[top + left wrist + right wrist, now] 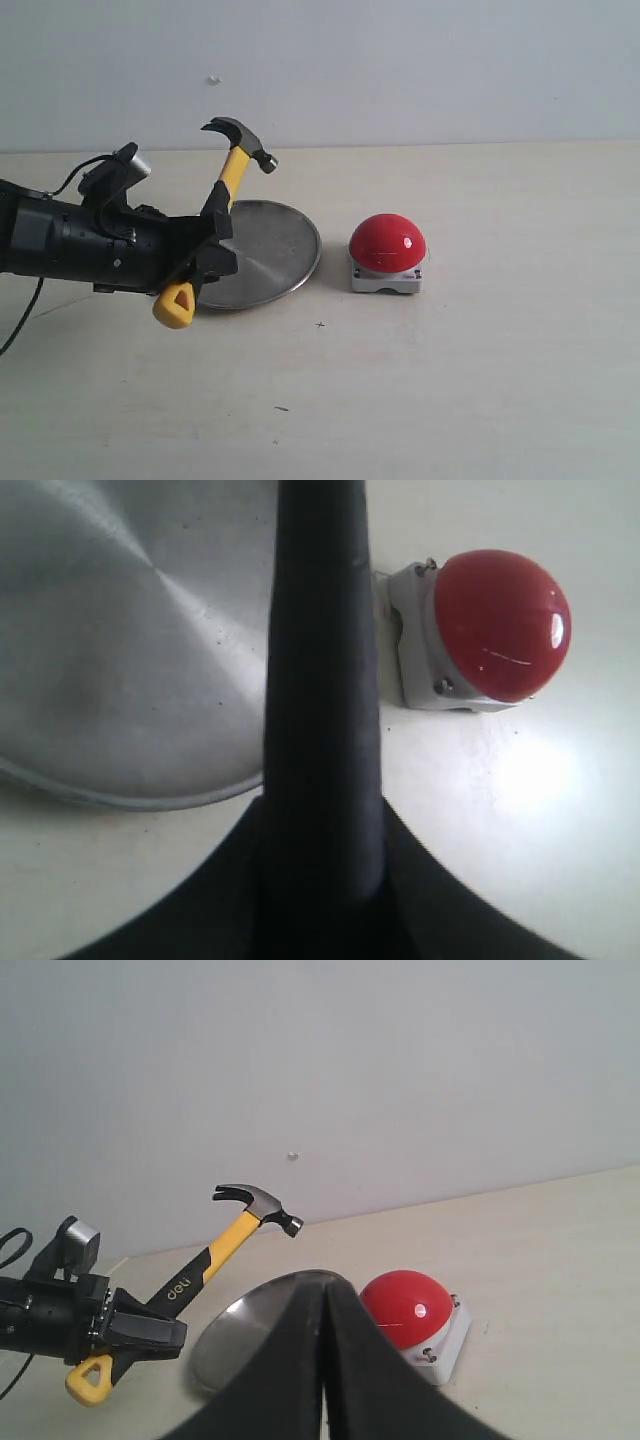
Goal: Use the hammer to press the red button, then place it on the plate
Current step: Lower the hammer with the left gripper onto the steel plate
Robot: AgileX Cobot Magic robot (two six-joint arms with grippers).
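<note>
Gripping the black part of the handle, the left gripper (214, 238) is clamped on the hammer (236, 168) at the left of the scene. The tool tilts so its steel head rises above the plate's (275, 250) far edge and its yellow loop hangs by the near-left rim. The red button (387, 243) sits on the table (470, 380) just right of the plate, not touching it, while the right gripper (323, 1295) has its fingers pressed together, empty.
</note>
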